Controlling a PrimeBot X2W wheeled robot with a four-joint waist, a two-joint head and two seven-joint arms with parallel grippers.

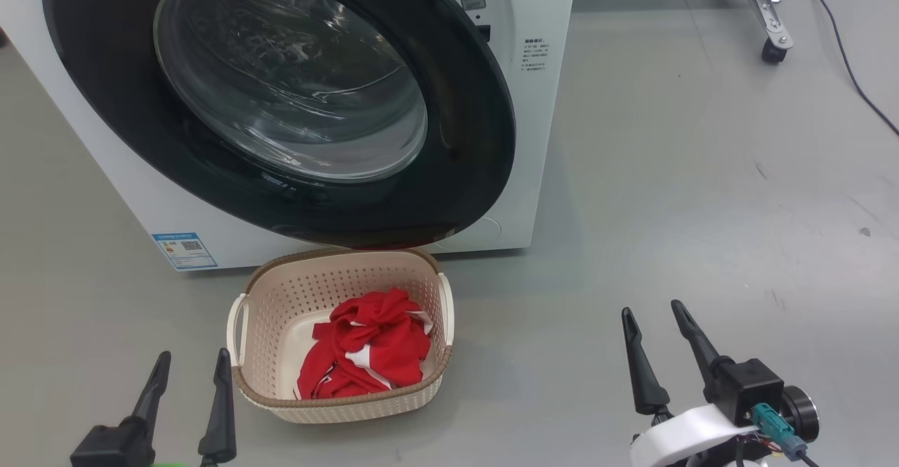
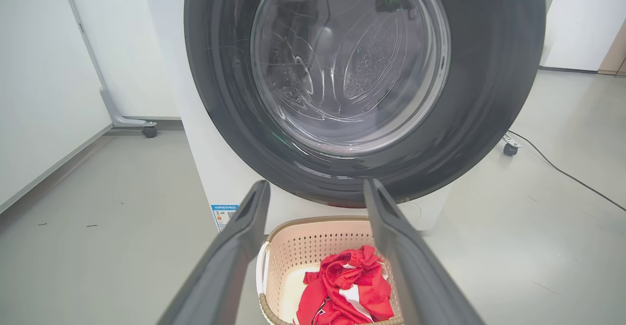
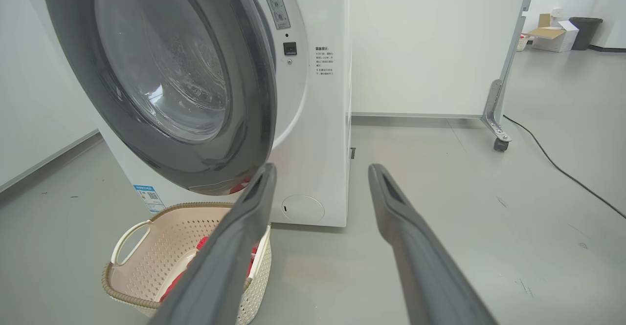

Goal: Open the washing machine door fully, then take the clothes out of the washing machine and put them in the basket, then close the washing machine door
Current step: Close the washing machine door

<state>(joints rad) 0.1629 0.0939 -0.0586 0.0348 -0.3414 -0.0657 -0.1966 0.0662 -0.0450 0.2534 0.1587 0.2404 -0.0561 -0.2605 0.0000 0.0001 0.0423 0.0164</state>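
Observation:
The washing machine door [image 1: 463, 137], black-rimmed with a clear glass bowl, covers the front of the white washing machine [image 1: 541, 137]; in the right wrist view its right edge [image 3: 264, 119] stands a little off the machine's face. The cream basket [image 1: 295, 298] sits on the floor right below the door, with the red and white clothes [image 1: 372, 347] heaped inside. My left gripper [image 1: 194, 354] hangs open just left of the basket, nothing between its fingers. My right gripper [image 1: 651, 307] is open over bare floor to the basket's right. The left wrist view looks past the left gripper [image 2: 317, 182] at the door [image 2: 220, 95] and the clothes [image 2: 352, 286].
A grey floor stretches to the right of the machine. A wheeled metal frame leg with a caster [image 1: 772, 45] stands at the far right, with a black cable [image 1: 857, 88] trailing past it. Cardboard boxes and a dark bin [image 3: 584, 32] sit far back.

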